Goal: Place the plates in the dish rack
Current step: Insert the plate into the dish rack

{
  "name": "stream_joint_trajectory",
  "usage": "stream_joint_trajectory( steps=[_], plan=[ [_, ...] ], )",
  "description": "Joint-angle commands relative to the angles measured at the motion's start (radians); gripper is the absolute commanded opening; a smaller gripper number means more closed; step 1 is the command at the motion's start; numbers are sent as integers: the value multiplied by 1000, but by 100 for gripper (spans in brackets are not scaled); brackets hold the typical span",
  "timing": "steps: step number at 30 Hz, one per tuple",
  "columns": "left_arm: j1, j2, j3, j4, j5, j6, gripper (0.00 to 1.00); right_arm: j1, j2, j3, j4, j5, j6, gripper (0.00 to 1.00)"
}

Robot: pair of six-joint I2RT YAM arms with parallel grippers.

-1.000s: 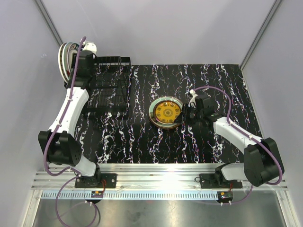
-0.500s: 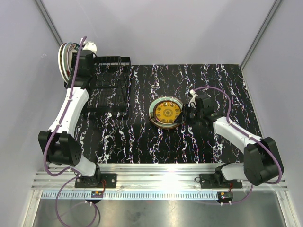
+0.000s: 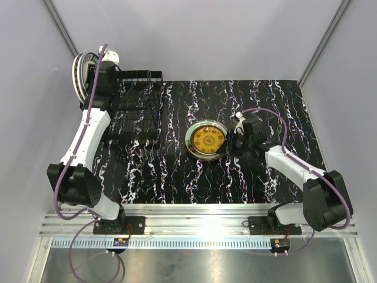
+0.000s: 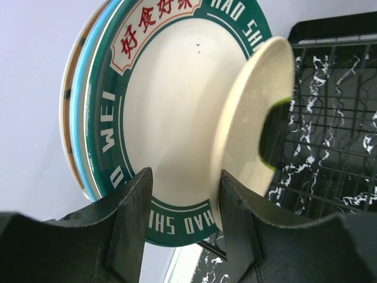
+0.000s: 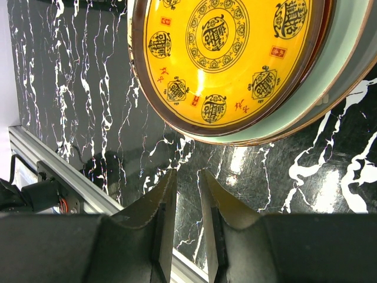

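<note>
teal-rimmed plate (image 4: pixel 171 118) sits between the half-spread jaws of the left gripper (image 4: pixel 185 177) in the dish rack (image 4: pixel 336 147), grip uncertain, while the right gripper (image 5: pixel 187 177), narrowly parted and empty, flanks the yellow plate (image 5: pixel 230 53); nothing has moved, so loading looks stalled.

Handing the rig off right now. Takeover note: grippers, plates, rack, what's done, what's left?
Left gripper: open, at the lower rims of the upright plates by the far-left wall; a cream plate tilts off the teal-rimmed plate, beside one finger.
Right gripper: slightly open, empty, low beside the yellow plate.
Yellow plate lies on a pale green plate mid-table.
Dish rack: plates upright at its left end, other visible slots empty; part is hidden under the left arm.
Done: several plates upright in the rack. Left: the stack of flat plates.
</note>
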Motion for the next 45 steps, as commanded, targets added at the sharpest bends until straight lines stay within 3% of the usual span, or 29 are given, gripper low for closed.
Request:
stream_joint_trajectory(
  steps=[1,24,37,45],
  plan=[
    [13,-2,46,48,-99,37,50,-8,5,31,38,-12,5,30],
    [11,-54,38,28,-20,-24,54,-11,5,34,33,-15,5,30],
    [-3,-207,101,-68,175,-188,64,-9,-18,40,13,3,-1,31],
    [-3,-362,52,-69,329,-279,79,-15,-34,49,-17,26,-1,37]
  ],
)
